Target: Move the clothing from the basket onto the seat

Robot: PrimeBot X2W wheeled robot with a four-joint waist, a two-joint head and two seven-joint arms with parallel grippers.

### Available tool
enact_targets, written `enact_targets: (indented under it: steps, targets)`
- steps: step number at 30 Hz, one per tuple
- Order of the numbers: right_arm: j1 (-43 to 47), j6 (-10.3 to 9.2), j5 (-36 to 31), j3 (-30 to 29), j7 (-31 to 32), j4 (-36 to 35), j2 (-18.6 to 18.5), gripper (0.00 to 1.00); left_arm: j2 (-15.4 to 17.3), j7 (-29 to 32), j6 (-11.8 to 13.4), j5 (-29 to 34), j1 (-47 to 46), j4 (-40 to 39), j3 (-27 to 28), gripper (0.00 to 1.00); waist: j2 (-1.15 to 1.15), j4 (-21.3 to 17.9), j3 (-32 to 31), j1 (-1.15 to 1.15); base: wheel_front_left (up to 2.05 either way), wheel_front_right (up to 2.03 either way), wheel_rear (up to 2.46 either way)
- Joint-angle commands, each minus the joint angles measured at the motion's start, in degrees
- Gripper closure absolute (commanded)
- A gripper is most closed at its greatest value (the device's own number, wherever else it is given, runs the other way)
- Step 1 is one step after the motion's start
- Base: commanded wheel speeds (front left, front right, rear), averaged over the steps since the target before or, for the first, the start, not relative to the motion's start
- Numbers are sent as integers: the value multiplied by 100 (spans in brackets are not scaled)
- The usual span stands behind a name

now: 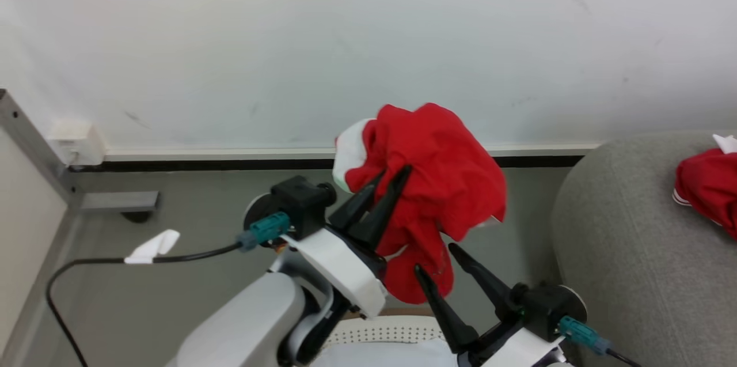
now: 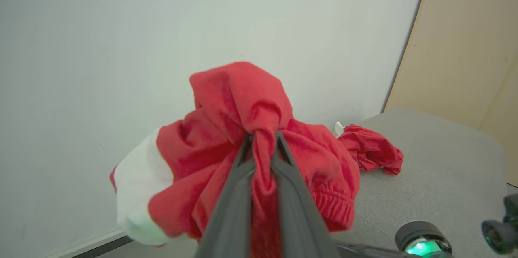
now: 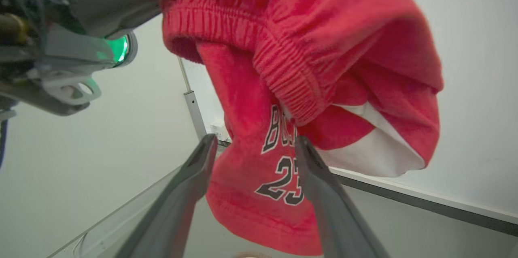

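Observation:
A bunched red garment with white trim, the clothing (image 1: 437, 182), hangs in the air before the wall, pinched in my shut left gripper (image 1: 394, 174). In the left wrist view a red fold is squeezed between the two fingers of the left gripper (image 2: 263, 140). My right gripper (image 1: 435, 257) stands open just below and right of it, and the hanging red cloth (image 3: 259, 177) with black numbers lies behind its spread fingers. The cream basket (image 1: 383, 332) peeks out at the bottom centre. The grey seat (image 1: 627, 252) is at the right, with another red garment (image 1: 708, 188) lying on it.
A white wall with a dark baseboard (image 1: 230, 164) runs behind. At the left stand a metal frame post (image 1: 34, 142) and a black cable (image 1: 115, 263) over the grey floor. A beige panel (image 2: 465, 39) rises behind the seat.

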Motion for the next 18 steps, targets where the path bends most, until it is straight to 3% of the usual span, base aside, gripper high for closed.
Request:
enact_targets:
  steps: [1, 12, 17, 18]
  targets:
    - [-92, -14, 55, 38, -15, 119, 23, 0, -46, -40, -19, -35, 66, 8, -28, 100, 0, 134, -50, 0, 0, 0, 0]
    - [-505, -14, -299, -224, -141, 1341, 250, 0, -442, 15, -149, -87, 190, -34, -426, 100, 0, 667, -215, 0, 0, 0, 0]
    - [-653, -14, -322, -352, -153, 1550, 293, 0, -533, 31, -193, -82, 225, -24, -546, 100, 0, 852, -249, 0, 0, 0, 0]
    - [-664, -13, -346, -384, -152, 1520, 299, 53, -542, 24, -191, -93, 232, -12, -553, 100, 0, 878, -249, 0, 0, 0, 0]
